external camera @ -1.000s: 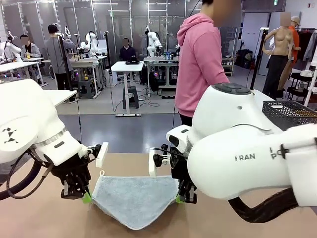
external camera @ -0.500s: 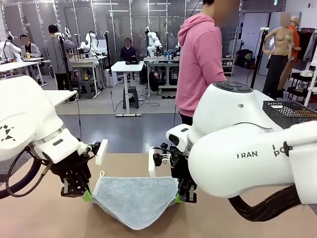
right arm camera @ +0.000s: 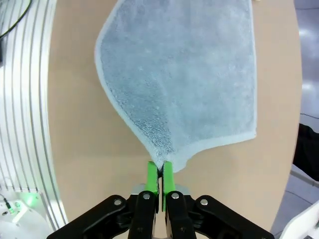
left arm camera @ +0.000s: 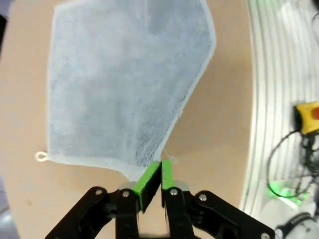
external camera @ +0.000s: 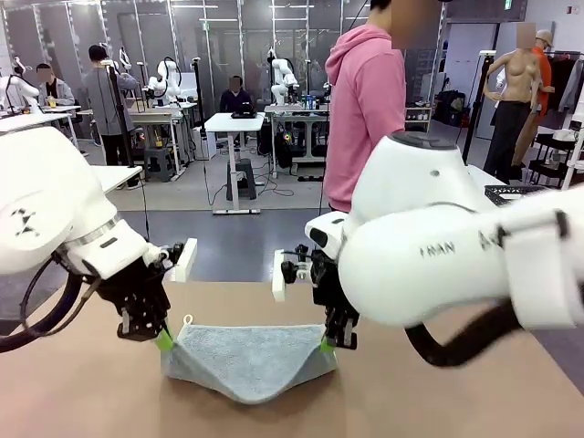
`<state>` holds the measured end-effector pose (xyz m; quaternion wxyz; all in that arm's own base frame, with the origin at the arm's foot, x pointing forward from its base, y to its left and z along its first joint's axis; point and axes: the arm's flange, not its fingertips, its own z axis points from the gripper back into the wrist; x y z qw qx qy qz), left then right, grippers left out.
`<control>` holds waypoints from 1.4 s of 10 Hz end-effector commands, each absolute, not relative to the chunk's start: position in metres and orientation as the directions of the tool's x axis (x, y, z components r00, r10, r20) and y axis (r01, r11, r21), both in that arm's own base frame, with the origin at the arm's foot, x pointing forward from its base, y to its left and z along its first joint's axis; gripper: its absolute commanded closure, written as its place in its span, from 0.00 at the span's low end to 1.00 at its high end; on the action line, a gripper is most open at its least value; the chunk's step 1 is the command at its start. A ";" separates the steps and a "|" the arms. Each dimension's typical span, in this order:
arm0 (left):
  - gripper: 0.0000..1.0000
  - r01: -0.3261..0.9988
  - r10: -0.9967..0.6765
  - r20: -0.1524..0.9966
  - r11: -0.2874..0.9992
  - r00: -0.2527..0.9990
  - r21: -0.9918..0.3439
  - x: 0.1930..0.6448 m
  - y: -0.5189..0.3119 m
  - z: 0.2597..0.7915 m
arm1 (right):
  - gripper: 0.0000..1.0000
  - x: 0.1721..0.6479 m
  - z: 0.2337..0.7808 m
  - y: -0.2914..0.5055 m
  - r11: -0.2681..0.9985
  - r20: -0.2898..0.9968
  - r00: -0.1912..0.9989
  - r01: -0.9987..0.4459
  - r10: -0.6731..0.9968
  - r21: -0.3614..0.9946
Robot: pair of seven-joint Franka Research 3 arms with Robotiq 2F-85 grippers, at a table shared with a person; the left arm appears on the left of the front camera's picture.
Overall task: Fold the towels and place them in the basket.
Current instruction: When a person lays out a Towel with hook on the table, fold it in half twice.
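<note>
Nearest the camera, bare tan table (external camera: pixel 438 401) runs across the front view. On it, at the middle, lies the light blue-grey towel (external camera: pixel 246 360). Its long axis runs left to right across the table, from one gripper to the other. Its far edge is stretched fairly straight between them, and its near edge bows toward the camera in a rounded point.

The left gripper (external camera: pixel 162 340) comes down at the towel's left end. In the left wrist view its green pads (left arm camera: pixel 149 179) are pressed together on a corner of the towel (left arm camera: pixel 124 89), which spreads away from the gripper (left arm camera: pixel 160 167) over the table. A small white loop (left arm camera: pixel 41 157) sits at another corner, off to one side of the pinch. From the front, the loop (external camera: pixel 187 319) shows just beside the left gripper at the towel's far edge.

The right gripper (external camera: pixel 327 344) comes down at the towel's right end. In the right wrist view the gripper (right arm camera: pixel 159 167) has its pads closed on a narrow, pointed corner of the towel (right arm camera: pixel 184 74), and the cloth widens away from it.

Behind the right arm, part of a dark mesh basket (external camera: pixel 513 193) shows at the right, well apart from the towel. At the far side of the table stands a person in a pink hooded top (external camera: pixel 370 100).
</note>
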<state>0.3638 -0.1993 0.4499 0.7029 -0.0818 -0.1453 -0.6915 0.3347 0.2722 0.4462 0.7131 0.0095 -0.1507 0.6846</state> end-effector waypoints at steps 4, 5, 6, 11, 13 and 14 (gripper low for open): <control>0.93 0.998 -0.919 0.390 0.048 0.055 -0.028 0.473 -0.186 0.431 | 0.95 0.434 0.439 0.283 0.062 0.225 0.041 -0.994 0.974 -0.086; 0.93 0.997 -0.916 0.394 0.061 0.073 -0.044 0.489 -0.184 0.423 | 0.95 0.451 0.431 0.280 0.086 0.215 0.067 -0.993 0.974 -0.084; 0.93 0.995 -0.915 0.393 0.082 0.095 -0.050 0.501 -0.180 0.415 | 0.95 0.465 0.423 0.275 0.112 0.231 0.094 -0.991 0.968 -0.068; 0.93 0.991 -0.946 0.295 0.133 0.132 -0.017 0.544 -0.168 0.375 | 0.95 0.519 0.385 0.259 0.175 0.209 0.148 -0.978 0.967 -0.116; 0.93 0.989 -0.951 0.274 0.147 0.144 -0.008 0.554 -0.166 0.366 | 0.95 0.532 0.373 0.259 0.190 0.193 0.164 -0.973 0.967 -0.127; 0.93 0.992 -0.959 0.258 0.124 0.118 0.006 0.556 -0.167 0.362 | 0.95 0.537 0.367 0.261 0.169 0.194 0.141 -0.976 0.971 -0.135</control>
